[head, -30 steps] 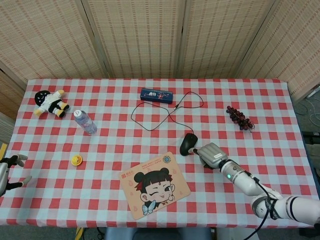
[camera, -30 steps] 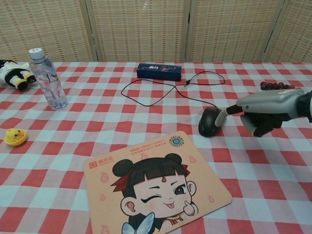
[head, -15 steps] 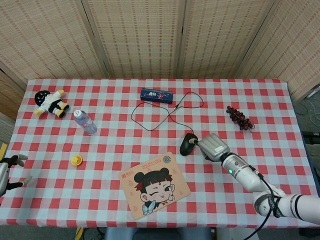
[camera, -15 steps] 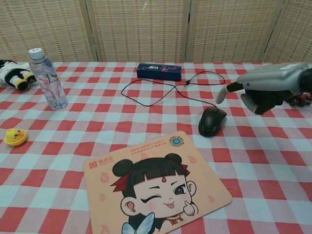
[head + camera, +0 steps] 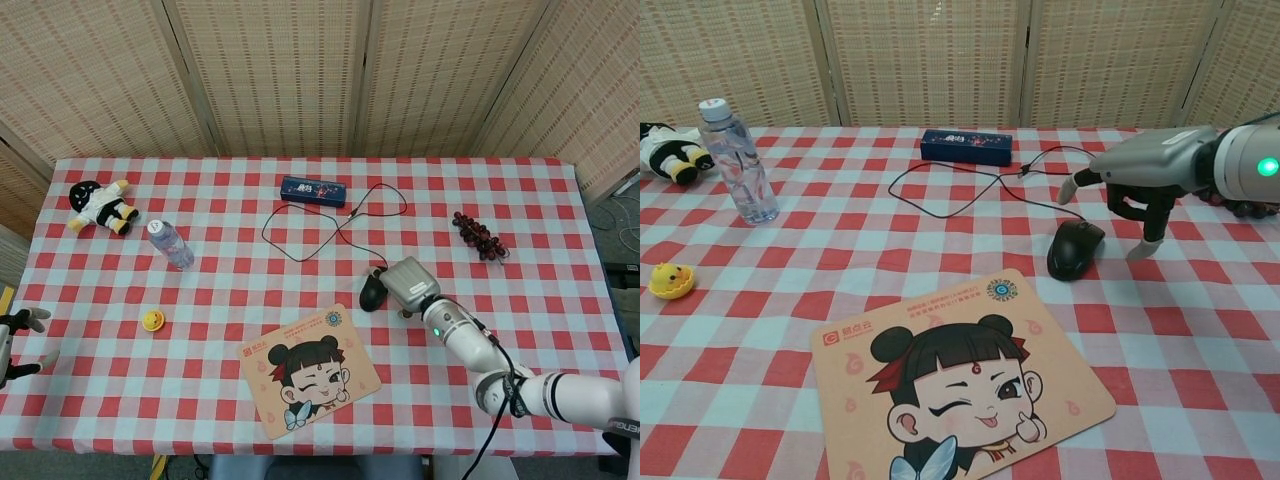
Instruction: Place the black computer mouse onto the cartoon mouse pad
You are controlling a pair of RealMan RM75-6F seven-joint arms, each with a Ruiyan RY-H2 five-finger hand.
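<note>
The black computer mouse lies on the checked cloth just beyond the far right corner of the cartoon mouse pad, its cable running back across the table. My right hand hovers above and slightly right of the mouse with its fingers spread and nothing in them. It is not touching the mouse. My left hand shows only at the left edge of the head view, raised above the table's edge, fingers apart and empty.
A water bottle and a plush doll stand at the left, with a small yellow duck toy nearer the front. A dark blue box lies at the back centre and grapes at the right.
My right hand has risen from the mouse's right side, shifted back and spread its fingers. The mouse and pad have not moved.
</note>
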